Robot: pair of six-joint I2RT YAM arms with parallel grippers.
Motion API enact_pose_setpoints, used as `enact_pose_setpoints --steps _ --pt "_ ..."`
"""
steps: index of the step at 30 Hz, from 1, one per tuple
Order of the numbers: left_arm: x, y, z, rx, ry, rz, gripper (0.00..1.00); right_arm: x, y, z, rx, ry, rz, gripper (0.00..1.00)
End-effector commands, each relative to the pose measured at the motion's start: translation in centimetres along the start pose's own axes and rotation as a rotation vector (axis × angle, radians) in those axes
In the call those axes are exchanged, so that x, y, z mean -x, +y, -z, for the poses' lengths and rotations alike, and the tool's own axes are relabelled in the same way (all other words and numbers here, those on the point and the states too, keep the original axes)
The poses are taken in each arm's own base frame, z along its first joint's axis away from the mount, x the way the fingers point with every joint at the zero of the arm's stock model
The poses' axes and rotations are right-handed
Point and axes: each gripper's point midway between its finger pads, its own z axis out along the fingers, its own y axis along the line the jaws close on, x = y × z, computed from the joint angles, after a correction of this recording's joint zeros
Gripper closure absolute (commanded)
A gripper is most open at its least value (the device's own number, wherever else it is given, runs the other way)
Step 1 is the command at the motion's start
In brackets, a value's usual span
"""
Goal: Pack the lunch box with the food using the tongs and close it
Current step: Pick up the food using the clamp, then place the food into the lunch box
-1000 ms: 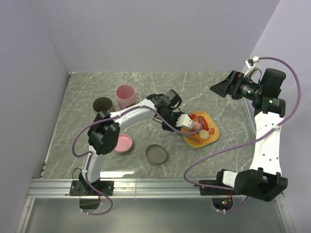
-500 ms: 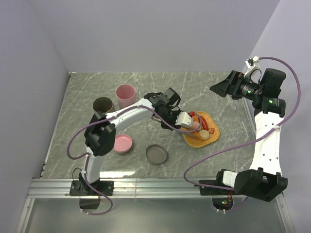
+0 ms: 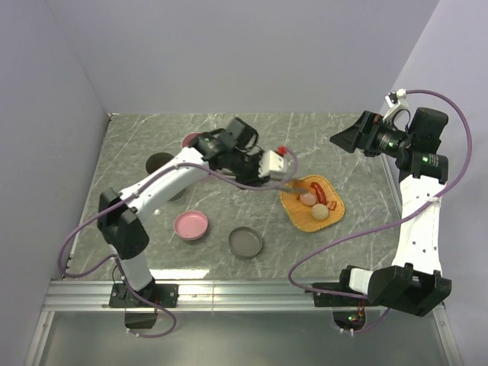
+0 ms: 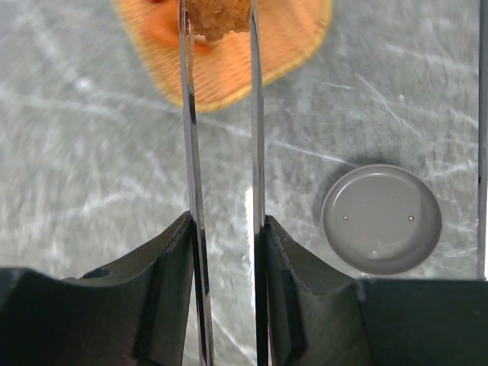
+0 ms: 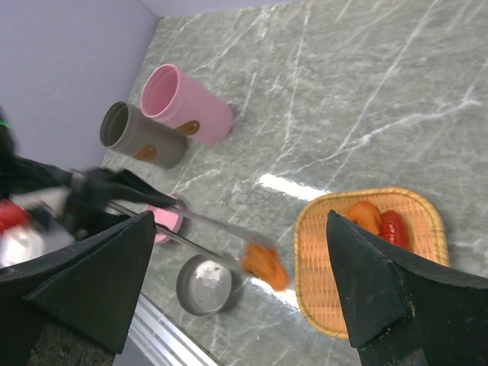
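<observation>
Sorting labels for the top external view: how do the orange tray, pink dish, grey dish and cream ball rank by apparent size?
Largest: orange tray. Then pink dish and grey dish, which look alike. Smallest: cream ball.

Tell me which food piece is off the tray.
The orange-brown chunk pinched at the tips of the tongs, which the left gripper holds; the other pieces lie on the orange tray.

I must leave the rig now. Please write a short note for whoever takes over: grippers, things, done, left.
Left gripper: shut on the tongs, which pinch an orange piece lifted beside the tray.
Right gripper: open, empty, raised at right.
On the tray: red strip, pinkish ball, pale ball.
Pink cup and grey cup open; pink dish and grey dish lie on the table.
Done: one piece picked. Left: pack all food, close the cups.
</observation>
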Motion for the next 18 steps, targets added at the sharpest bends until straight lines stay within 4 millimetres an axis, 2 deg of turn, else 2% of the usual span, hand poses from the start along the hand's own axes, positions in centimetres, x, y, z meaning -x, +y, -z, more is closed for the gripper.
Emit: enact_pose_setpoints --steps 1,2,4,5,7,8,9,10,11,14,15,16,17,18 --pt "0.8 1.1 5.2 0.08 -0.103 0.162 0.75 1.8 0.1 0.5 -0.051 -0.042 0.053 0.0" --pt "1.4 1.4 6.7 0.118 -0.14 0.168 0.75 1.8 -0.1 0.5 -0.058 -0.042 0.044 0.0" --pt "0.0 2.2 8.6 0.169 -0.156 0.253 0.75 1.7 -0.5 0.4 -0.078 -0.035 0.033 0.0" --pt "0.3 2.2 10.3 0.202 -0.185 0.281 0.75 1.7 -0.6 0.3 -0.082 -0.034 0.03 0.0" --pt "-1.4 3.0 12.5 0.254 -0.197 0.356 0.75 1.6 -0.9 0.2 -0.095 -0.039 0.024 0.0" --pt "-1.4 2.9 14.1 0.291 -0.215 0.37 0.75 1.6 -1.0 0.2 -0.095 -0.039 0.029 0.0" --pt "-2.8 3.4 15.7 0.331 -0.217 0.424 0.75 1.4 -1.0 0.1 -0.09 -0.035 0.027 0.0" --pt "-3.2 3.1 17.1 0.368 -0.225 0.437 0.75 1.3 -1.0 0.1 -0.083 -0.034 0.032 0.0" --pt "-4.8 3.5 18.5 0.418 -0.205 0.487 0.75 1.1 -0.9 -0.1 -0.071 -0.028 0.033 0.0" --pt "-6.5 2.5 21.5 0.524 -0.184 0.527 0.74 0.7 -0.6 -0.3 -0.038 -0.007 0.037 0.0" --pt "-8.5 2.3 22.5 0.575 -0.157 0.577 0.74 0.6 -0.8 -0.4 -0.037 0.004 0.032 0.0" --pt "-8.7 1.7 23.8 0.617 -0.16 0.581 0.73 0.6 -0.9 -0.4 -0.038 0.007 0.029 0.0" --pt "-10.1 1.6 25.0 0.666 -0.147 0.621 0.74 0.7 -0.9 -0.5 -0.035 0.011 0.029 0.0" --pt "-11.3 1.0 25.0 0.681 -0.129 0.658 0.74 0.7 -0.8 -0.5 -0.029 0.014 0.029 0.0"
